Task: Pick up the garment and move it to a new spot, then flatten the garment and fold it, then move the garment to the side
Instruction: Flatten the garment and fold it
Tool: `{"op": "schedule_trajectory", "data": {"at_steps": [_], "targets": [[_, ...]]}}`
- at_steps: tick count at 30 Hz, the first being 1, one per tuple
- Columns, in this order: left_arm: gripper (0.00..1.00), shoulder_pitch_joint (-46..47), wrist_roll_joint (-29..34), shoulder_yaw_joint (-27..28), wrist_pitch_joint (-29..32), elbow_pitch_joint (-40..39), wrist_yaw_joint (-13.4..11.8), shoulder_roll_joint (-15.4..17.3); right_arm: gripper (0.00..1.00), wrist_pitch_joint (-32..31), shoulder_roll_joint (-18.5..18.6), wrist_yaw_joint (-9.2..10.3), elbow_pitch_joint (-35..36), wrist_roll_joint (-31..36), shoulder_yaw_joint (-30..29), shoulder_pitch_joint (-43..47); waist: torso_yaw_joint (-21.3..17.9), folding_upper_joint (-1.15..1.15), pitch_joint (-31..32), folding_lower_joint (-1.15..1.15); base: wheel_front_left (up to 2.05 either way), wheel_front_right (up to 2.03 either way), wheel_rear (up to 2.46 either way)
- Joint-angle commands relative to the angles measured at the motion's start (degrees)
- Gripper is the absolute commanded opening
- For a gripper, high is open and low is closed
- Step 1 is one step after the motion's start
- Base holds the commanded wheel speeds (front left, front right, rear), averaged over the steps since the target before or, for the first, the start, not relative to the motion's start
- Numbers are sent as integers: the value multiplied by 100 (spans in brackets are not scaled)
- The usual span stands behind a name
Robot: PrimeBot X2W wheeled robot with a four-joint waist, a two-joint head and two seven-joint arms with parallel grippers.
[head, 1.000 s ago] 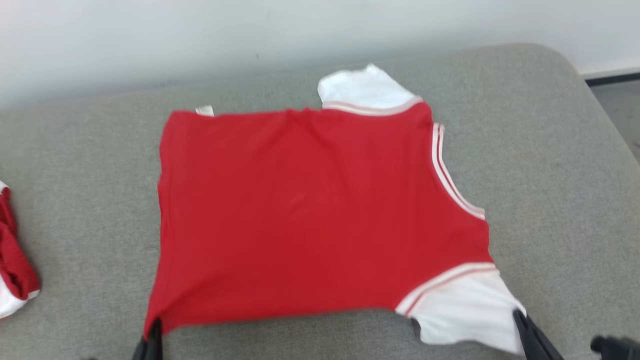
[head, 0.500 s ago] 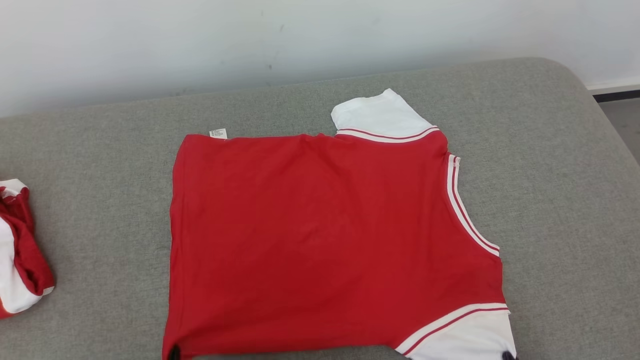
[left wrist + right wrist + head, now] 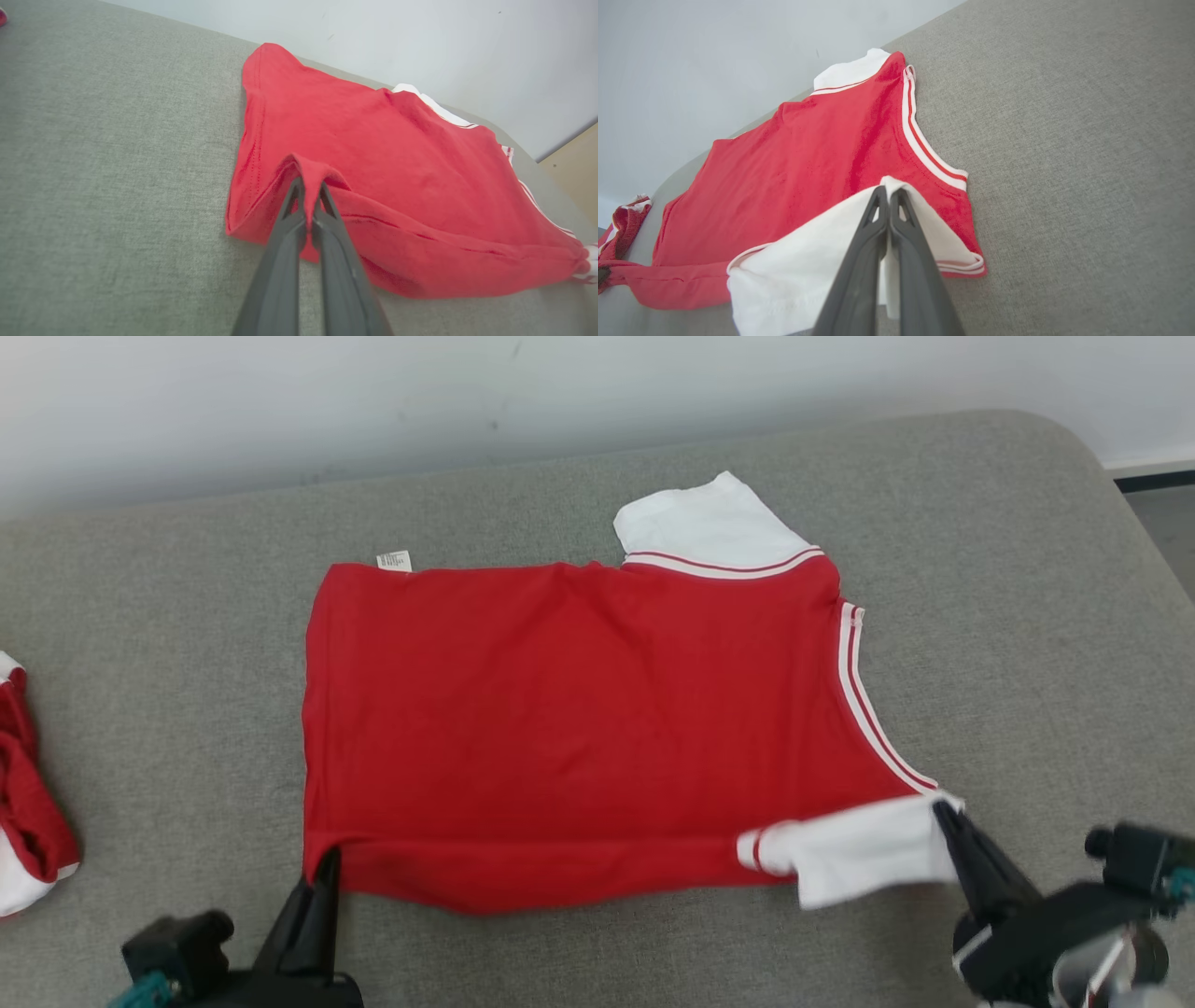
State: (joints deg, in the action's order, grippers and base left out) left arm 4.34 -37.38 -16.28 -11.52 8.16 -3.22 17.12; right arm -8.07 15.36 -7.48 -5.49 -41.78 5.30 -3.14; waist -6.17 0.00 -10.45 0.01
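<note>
While you fold: carry both pinched corners toward the far edge together, level and at one pace, so the crease runs straight.
Garment (image 3: 579, 709): red shirt, spread on the grey cushion (image 3: 1027, 616), near edge lifted and rolling over.
Left tool (image 3: 325, 870): clamped on the hem corner (image 3: 309, 169).
Right tool (image 3: 945, 814): clamped on the near white sleeve (image 3: 859, 849).
Watch: lift low, allow no slack between tools, and land the near sleeve on the shirt's body.
Other shirt (image 3: 28, 821): crumpled at your left, well apart.
</note>
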Motion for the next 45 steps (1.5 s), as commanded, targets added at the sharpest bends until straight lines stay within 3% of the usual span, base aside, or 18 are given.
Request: {"op": "schedule_trajectory", "data": {"at_steps": [1,9,10,11,12,13,26,37,38,39,40,45], "targets": [[0,150,82,-10,27,39,17,44,0,-37,-2,0,-102,-12,-22,-214,-2,0,-71,-1,0,0,0],[0,740,138,-84,112,532,102,72,0,-88,-101,0,-1315,15,46,-1433,67,0,-176,-1,0,0,0],[5,776,145,-88,101,592,94,62,80,-15,-107,-1,-1423,23,84,-1523,69,0,-173,-1,0,0,0],[42,813,164,-97,81,663,88,61,100,40,-115,0,-1545,-4,124,-1579,69,0,-166,-1,0,0,0],[93,842,187,-105,66,713,84,66,100,126,-100,0,-1620,-15,165,-1628,66,0,-158,-1,0,0,0],[100,857,220,-115,16,760,91,67,100,235,-57,0,-1671,-4,206,-1656,66,0,-142,-1,0,0,0],[100,402,241,-13,-262,978,95,74,100,1175,594,0,-1744,409,944,-829,32,0,-58,-1,0,0,0],[100,684,380,-147,-304,1651,216,-72,100,1334,240,0,-2430,510,1066,-1107,-11,0,-210,-1,0,0,0],[100,721,372,-163,-309,1735,236,-98,70,1347,213,0,-2518,475,1087,-1132,-6,0,-209,-1,0,0,0],[48,772,346,-167,-312,1809,271,-130,15,1381,188,0,-2596,444,1101,-1174,-2,0,-202,-1,0,0,0],[0,816,337,-163,-313,1882,294,-153,0,1422,166,0,-2665,422,1119,-1217,3,0,-185,-1,0,0,0],[0,886,406,-184,-347,2131,399,-227,0,1665,135,0,-2846,305,1236,-1259,49,0,14,-1,0,0,0]]}}
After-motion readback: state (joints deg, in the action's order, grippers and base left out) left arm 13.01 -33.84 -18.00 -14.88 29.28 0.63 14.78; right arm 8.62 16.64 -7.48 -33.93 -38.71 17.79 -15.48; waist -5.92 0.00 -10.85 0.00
